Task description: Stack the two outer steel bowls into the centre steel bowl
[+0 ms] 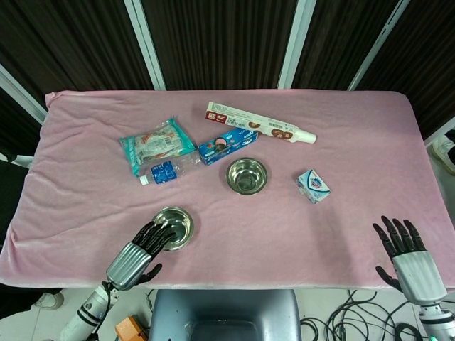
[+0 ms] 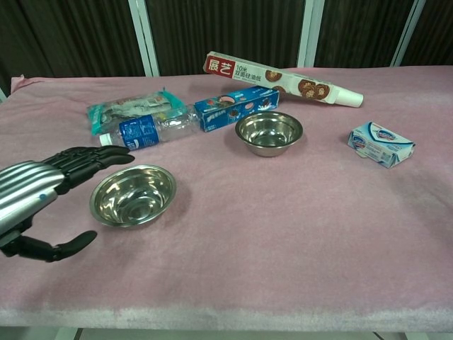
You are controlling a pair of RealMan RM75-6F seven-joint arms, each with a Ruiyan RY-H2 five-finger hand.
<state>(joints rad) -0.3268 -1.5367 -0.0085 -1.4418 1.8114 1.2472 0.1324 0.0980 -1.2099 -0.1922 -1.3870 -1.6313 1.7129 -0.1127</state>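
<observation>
Two steel bowls show on the pink cloth. One bowl (image 1: 247, 176) (image 2: 269, 132) stands mid-table, with no hand near it. The other bowl (image 1: 173, 227) (image 2: 133, 195) stands nearer the front left. My left hand (image 1: 138, 254) (image 2: 42, 188) hovers at that bowl's near-left side, fingers stretched toward its rim and thumb apart below, holding nothing. Whether the fingertips touch the rim is unclear. My right hand (image 1: 409, 259) is at the table's front right edge, fingers spread and empty. It does not appear in the chest view.
Behind the bowls lie a long foil box (image 1: 259, 128), a blue biscuit box (image 1: 227, 144), a water bottle (image 1: 170, 169) and a green snack bag (image 1: 156, 144). A small blue-and-white packet (image 1: 313, 185) lies right of the mid-table bowl.
</observation>
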